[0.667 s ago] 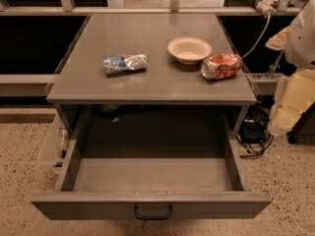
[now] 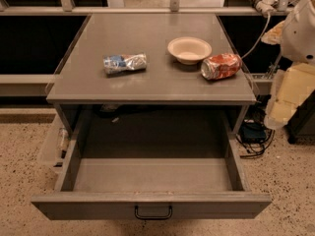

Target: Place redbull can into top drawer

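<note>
The silver and blue can [image 2: 125,63] lies on its side on the tabletop [image 2: 147,31], left of centre in the frame, its long axis running nearly left to right. The gripper [image 2: 281,109] hangs at the right edge of the frame, well apart from it, with the bowl [image 2: 189,49] and the orange-red can [image 2: 221,66] lying between; the jaws are apart. The top drawer [image 2: 147,205] stands pulled open at the bottom of the frame, so the reach probably runs leftward across the tabletop.
</note>
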`<state>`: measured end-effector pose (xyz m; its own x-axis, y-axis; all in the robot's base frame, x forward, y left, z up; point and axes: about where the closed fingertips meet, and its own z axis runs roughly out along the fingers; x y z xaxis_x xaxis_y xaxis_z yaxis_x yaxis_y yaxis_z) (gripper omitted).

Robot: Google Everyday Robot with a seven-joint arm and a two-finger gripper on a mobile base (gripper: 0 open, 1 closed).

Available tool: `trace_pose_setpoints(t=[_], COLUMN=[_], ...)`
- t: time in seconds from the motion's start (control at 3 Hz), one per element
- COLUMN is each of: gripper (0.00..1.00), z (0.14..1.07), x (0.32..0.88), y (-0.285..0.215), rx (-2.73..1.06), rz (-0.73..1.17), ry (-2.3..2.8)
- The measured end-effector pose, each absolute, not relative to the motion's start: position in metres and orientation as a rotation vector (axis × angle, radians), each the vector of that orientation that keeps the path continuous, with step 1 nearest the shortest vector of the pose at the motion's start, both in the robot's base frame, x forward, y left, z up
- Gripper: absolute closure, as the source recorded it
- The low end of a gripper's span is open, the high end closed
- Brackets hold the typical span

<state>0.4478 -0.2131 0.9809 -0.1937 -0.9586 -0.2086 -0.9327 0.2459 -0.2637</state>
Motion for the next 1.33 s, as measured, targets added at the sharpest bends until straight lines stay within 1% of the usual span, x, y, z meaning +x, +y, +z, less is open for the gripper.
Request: trace_pose_setpoints(t=[0.33,0.67,1.0,1.33], gripper=[0.0,0.0,0.0,0.0], z=[0.992,1.005,1.017,1.021], x=[0.489,0.548,0.592,0.618], y=[-0.186,-0.126,-0.06,-0.018], rx=[-1.845,-1.965,-2.025,-2.048], rz=[-0.068,0.048,0.158,0.223], ry=[2.026,1.772,1.55,1.425])
